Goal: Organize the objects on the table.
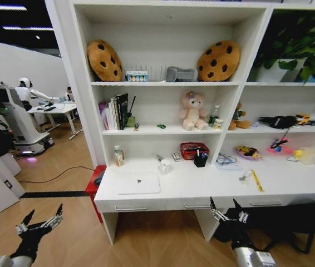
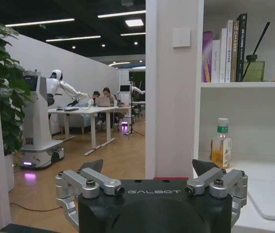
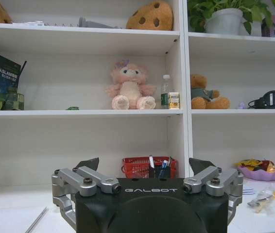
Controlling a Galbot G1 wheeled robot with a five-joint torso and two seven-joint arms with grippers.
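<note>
Both grippers hang low before the table (image 1: 291, 183): left gripper (image 1: 39, 219) at the frame's lower left, right gripper (image 1: 227, 211) lower centre-right, each spread and empty. Across the desktop from left to right lie the bottle (image 1: 118, 156), the silver laptop (image 1: 138, 184), the pens (image 1: 201, 158) and the yellow strip (image 1: 256, 180).

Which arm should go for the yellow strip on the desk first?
Probably the right. The right gripper hangs open below the table edge, nearer the yellow strip. The left gripper, also open, is far off past the table's left end.
</note>
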